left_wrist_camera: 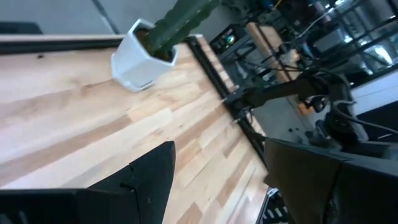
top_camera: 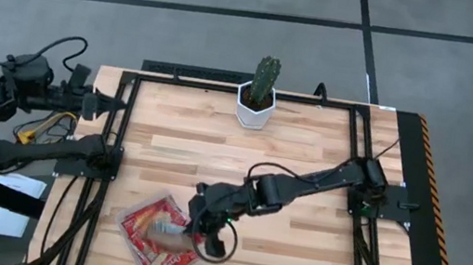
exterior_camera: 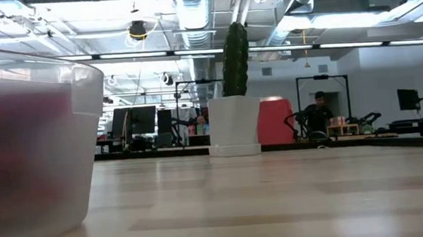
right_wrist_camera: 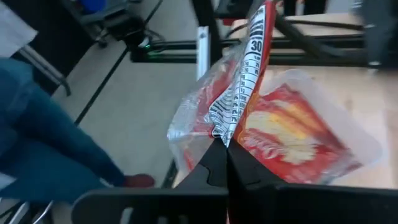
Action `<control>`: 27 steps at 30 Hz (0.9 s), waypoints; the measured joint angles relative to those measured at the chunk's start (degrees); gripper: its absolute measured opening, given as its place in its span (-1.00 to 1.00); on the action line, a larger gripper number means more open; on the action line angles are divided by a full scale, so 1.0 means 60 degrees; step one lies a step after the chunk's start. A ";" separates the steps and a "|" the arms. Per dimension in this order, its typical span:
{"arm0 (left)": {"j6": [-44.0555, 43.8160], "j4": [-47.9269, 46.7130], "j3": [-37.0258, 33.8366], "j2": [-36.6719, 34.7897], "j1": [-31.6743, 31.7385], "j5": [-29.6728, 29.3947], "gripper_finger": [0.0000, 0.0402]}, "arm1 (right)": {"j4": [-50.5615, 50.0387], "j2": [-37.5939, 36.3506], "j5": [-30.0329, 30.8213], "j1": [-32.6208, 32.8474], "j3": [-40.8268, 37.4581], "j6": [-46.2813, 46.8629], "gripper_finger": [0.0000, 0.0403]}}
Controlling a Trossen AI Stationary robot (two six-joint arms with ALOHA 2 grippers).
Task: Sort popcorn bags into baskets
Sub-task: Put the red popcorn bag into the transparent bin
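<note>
In the low view, the clear basket is cut off at the left edge, its contents only a red blur. From above, the right end effector covers part of the popcorn bags.

Bare tabletop all round, only the cactus pot at the far edge and the clear tray of popcorn bags near the near edge.

Red-and-yellow popcorn bags, clear tray, white pot, green cactus.

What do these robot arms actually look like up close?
Both are dark, jointed arms with black cables looping alongside. The left gripper tapers to a dark point. The right gripper has flat black fingers, and a small green light glows on its arm.
</note>
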 joint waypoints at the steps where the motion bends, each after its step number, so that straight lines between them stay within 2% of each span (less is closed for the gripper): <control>1: -0.0029 -0.0094 0.0000 0.0005 -0.0003 -0.0003 0.17 | -0.0010 0.0000 -0.0012 0.0070 0.0000 -0.0001 -0.98; 8: -0.0181 -0.0211 0.0000 0.0009 0.0000 -0.0015 0.17 | 0.0393 0.0378 -0.0068 0.0261 0.0031 -0.0274 -0.98; 14: -0.0307 -0.0225 0.0000 0.0009 0.0000 -0.0071 0.17 | 0.0787 0.1170 -0.1278 0.0263 -0.0036 -0.0802 -0.98; 19: -0.0602 -0.0227 0.0000 0.0017 0.0000 -0.0834 0.17 | 0.0675 0.1453 -0.2262 0.0174 -0.0015 -0.1209 -0.98; 27: -0.0918 -0.0229 -0.0004 0.0027 0.0000 -0.1617 0.17 | 0.0611 0.1840 -0.2495 0.0143 0.0015 -0.1732 -0.96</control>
